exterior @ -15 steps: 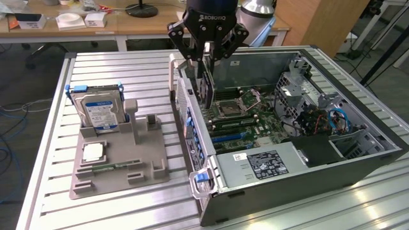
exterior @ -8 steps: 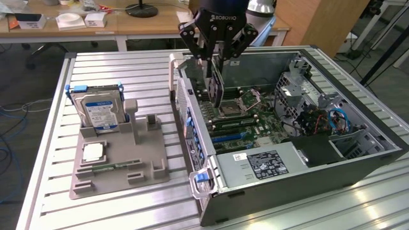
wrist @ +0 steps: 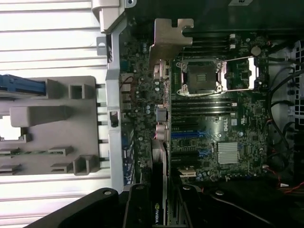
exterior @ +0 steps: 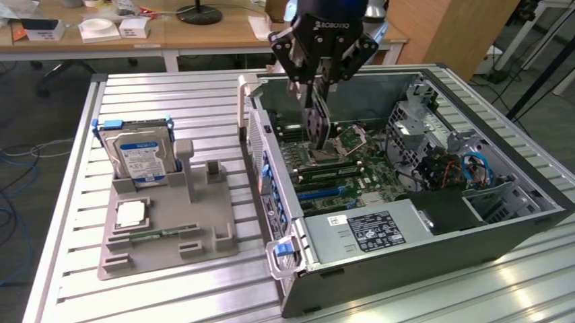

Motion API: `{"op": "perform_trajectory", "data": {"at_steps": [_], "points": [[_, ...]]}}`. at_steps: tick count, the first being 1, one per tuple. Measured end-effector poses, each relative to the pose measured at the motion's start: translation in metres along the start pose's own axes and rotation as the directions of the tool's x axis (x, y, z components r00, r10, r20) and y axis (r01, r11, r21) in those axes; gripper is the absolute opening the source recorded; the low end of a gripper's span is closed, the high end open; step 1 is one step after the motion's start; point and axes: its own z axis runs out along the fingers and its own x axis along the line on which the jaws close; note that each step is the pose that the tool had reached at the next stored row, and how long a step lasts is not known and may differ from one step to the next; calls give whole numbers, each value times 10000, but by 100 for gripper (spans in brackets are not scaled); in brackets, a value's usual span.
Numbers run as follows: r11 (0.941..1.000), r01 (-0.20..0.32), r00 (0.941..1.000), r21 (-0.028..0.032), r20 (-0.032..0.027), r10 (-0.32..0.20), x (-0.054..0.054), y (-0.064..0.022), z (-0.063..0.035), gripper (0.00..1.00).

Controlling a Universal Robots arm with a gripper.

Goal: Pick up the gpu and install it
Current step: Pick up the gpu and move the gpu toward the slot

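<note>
Exterior view: gripper (exterior: 314,84) fingers clamp the gpu (exterior: 316,124), which hangs on edge inside the open case (exterior: 503,225), above the motherboard (exterior: 359,168). Wrist view: card edge runs beside the processor socket (wrist: 202,76). A tilt or slot mismatch would likely jam the bracket (wrist: 170,40) or scrape board parts.

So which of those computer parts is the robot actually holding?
The gpu: the thin dark card clamped in the gripper above the motherboard. The hard drive and memory stick sit in the grey holder.
</note>
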Motion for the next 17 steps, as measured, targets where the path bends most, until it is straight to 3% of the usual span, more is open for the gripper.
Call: {"op": "perform_trajectory", "data": {"at_steps": [17], "points": [[10000,28,10000,-4,-6,-28,-463,33,8,26]]}}
